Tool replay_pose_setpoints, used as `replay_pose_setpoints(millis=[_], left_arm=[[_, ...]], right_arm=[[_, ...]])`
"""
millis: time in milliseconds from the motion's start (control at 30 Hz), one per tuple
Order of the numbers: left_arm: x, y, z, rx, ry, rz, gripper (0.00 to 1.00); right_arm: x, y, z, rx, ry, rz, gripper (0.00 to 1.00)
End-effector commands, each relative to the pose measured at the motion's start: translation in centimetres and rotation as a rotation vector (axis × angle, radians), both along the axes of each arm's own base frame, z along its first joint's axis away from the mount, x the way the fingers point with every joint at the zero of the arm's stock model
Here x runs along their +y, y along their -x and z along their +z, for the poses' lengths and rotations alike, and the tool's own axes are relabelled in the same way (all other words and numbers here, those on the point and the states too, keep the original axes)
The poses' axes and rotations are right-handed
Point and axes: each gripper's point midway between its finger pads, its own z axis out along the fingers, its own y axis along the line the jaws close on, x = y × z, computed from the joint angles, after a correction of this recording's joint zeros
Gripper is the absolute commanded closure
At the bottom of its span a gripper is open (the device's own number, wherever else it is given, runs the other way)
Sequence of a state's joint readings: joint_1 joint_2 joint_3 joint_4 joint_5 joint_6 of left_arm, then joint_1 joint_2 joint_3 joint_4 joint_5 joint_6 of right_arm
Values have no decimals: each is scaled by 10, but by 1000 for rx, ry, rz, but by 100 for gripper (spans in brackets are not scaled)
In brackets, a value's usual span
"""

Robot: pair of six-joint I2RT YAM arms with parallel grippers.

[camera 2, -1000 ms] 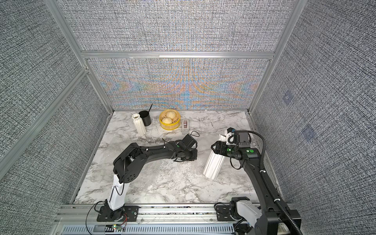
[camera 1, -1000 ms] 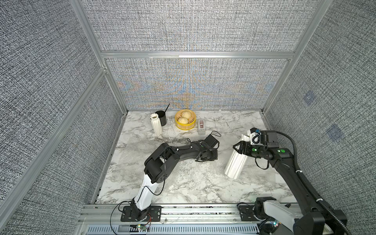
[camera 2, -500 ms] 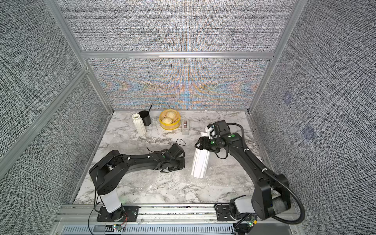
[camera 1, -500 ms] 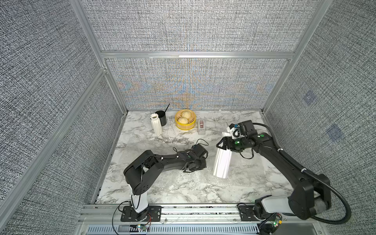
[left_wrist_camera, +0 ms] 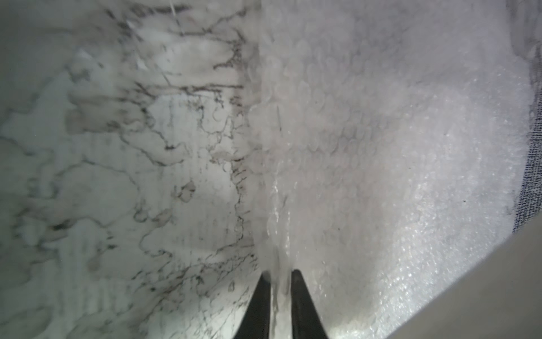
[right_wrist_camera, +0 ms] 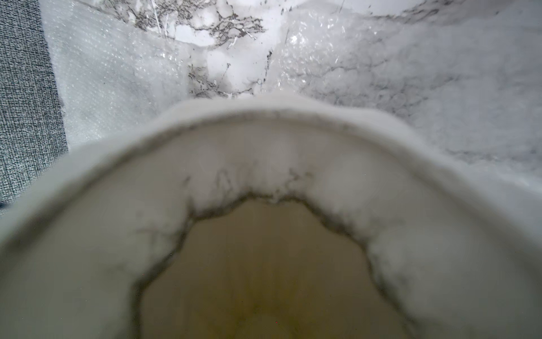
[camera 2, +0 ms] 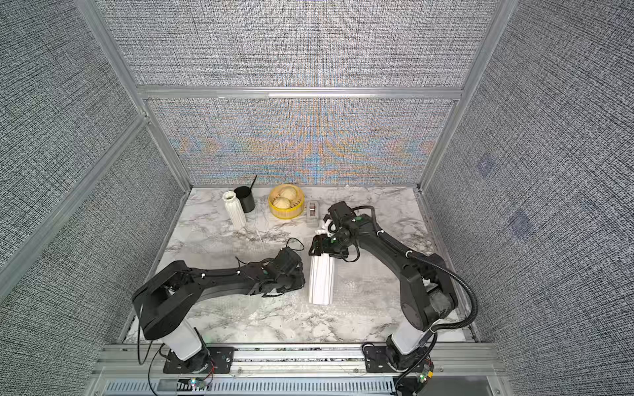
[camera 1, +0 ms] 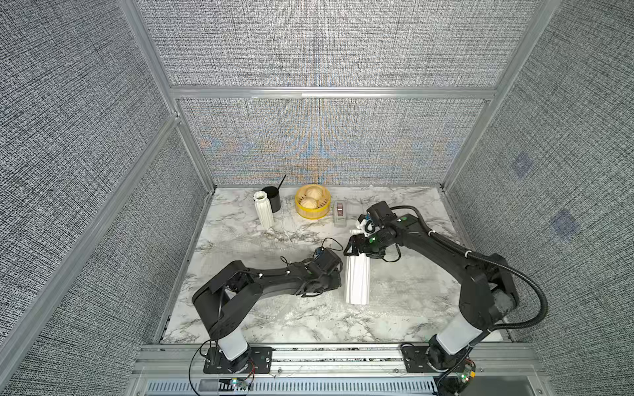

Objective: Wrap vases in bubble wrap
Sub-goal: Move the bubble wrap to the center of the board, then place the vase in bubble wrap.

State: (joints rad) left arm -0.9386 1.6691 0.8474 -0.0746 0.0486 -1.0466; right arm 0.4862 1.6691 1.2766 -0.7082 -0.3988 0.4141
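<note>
The wider ribbed white vase stands upright at the table's middle. My right gripper is shut on its top, and its scalloped rim fills the right wrist view and hides the fingers. Whether the vase's base touches the bubble wrap beneath it I cannot tell. My left gripper lies low just left of the vase. In the left wrist view my left gripper has its jaws slightly parted, with a raised fold of bubble wrap running between them. The slimmer vase stands at the back left.
A black mug stands right behind the slim vase. A yellow steamer basket with two buns and a small box sit along the back. More bubble wrap lies beside the grey side wall.
My right arm has carried the wider vase left, from the right side to the table's middle. My left arm has drawn back toward the front, and its jaws have parted a little.
</note>
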Motion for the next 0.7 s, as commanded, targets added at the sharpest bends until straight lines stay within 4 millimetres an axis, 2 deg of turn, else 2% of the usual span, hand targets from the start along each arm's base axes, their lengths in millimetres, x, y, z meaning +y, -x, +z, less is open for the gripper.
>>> replay_pose_setpoints(millis=[0, 67, 400, 667], left_arm=[[8, -6, 8, -43, -30, 11, 65], [13, -6, 9, -48, -41, 14, 62], [50, -13, 20, -78, -70, 65, 61], [64, -16, 25, -89, -70, 93, 61]], right_arm=[[9, 2, 3, 20, -17, 5, 95], [14, 2, 3, 23, -16, 13, 95], [24, 5, -7, 73, 19, 13, 93], [17, 4, -25, 107, 88, 14, 88]])
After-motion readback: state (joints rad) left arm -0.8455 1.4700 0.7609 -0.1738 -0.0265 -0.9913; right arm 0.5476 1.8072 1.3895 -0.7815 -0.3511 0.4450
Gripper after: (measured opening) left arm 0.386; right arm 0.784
